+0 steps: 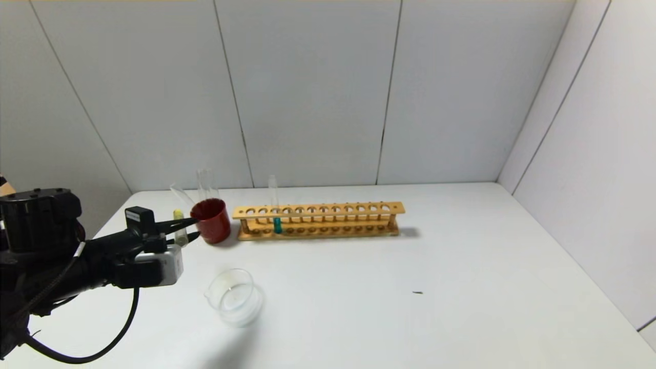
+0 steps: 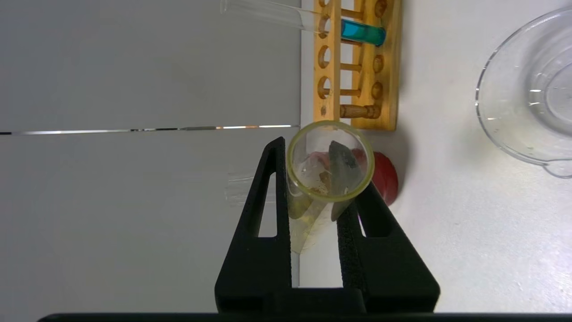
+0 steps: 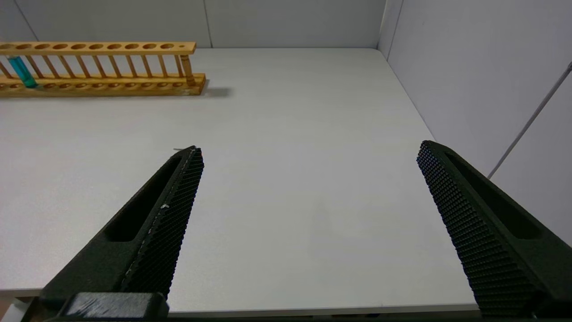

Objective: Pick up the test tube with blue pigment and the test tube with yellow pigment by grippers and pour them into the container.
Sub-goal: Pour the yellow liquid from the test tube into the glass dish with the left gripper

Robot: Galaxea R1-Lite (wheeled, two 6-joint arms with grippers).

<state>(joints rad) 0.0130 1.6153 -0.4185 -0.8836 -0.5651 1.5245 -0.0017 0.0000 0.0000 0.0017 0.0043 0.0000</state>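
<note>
My left gripper [image 1: 196, 228] is shut on the test tube with yellow pigment [image 1: 178, 214], held just left of the red cup. In the left wrist view the tube [image 2: 313, 179] sits between the two black fingers [image 2: 272, 188], its yellow-tinted round rim facing the camera. The test tube with blue pigment [image 1: 277, 224] stands in the wooden rack and also shows in the left wrist view [image 2: 362, 33] and the right wrist view [image 3: 21, 71]. The container [image 1: 241, 274], a low clear glass dish, sits in front of the cup, and its rim shows in the left wrist view [image 2: 487, 112]. My right gripper [image 3: 309, 147] is wide open and empty over the table's front right.
A dark red cup [image 1: 212, 223] holds colourless clear tubes [image 1: 205, 184] at the back left. The long wooden rack [image 1: 318, 210] stands beside it. A small dark speck [image 1: 417, 292] lies mid-table. White walls close the back and right.
</note>
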